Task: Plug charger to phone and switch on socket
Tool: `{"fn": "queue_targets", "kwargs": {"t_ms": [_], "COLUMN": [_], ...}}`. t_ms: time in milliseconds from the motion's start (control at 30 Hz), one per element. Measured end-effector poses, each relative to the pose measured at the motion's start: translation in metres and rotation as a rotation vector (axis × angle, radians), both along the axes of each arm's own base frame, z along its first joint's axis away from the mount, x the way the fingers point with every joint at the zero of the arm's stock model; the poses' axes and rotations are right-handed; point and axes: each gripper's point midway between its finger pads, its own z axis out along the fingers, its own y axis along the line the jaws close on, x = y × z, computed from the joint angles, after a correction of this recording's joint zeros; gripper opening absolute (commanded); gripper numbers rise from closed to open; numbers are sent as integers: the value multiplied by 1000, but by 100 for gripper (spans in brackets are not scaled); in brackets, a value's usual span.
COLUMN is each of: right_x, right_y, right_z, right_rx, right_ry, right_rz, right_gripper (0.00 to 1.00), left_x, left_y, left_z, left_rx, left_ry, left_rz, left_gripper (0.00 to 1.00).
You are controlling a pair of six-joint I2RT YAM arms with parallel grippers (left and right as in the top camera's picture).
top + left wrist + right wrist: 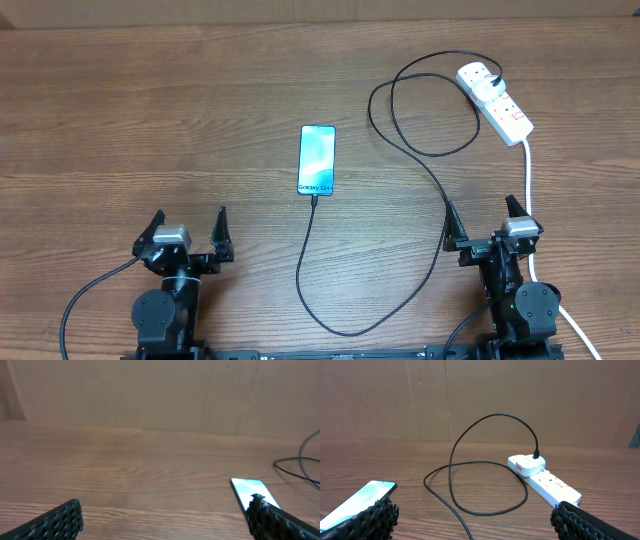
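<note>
The phone (316, 159) lies flat mid-table, screen lit teal with "Galaxy" text at its near end. The black charger cable (420, 255) has its tip in the phone's near end, loops along the front and runs to a white plug in the socket (497, 100) at the back right. The phone also shows in the left wrist view (248, 490) and the right wrist view (360, 499). The socket (547, 482) and cable loop (470, 480) show in the right wrist view. My left gripper (190, 232) and right gripper (485, 222) are open and empty near the front edge.
The socket's thick white cord (530, 195) runs down past my right arm toward the front right. A brown cardboard wall (480, 395) stands behind the table.
</note>
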Motion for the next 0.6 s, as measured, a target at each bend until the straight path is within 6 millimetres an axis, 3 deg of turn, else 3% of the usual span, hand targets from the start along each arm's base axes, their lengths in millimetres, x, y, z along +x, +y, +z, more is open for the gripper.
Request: {"fn": "queue_targets", "kwargs": {"t_ms": [600], "right_x": [0], "right_y": [0], "right_z": [0], "right_rx": [0], "right_ry": [0], "right_rz": [0], "right_gripper": [100], "left_x": [-1], "left_y": [19], "left_z": [-2], "left_rx": [125], "left_ry": [7], "left_rz": [97], "left_gripper": [100]}}
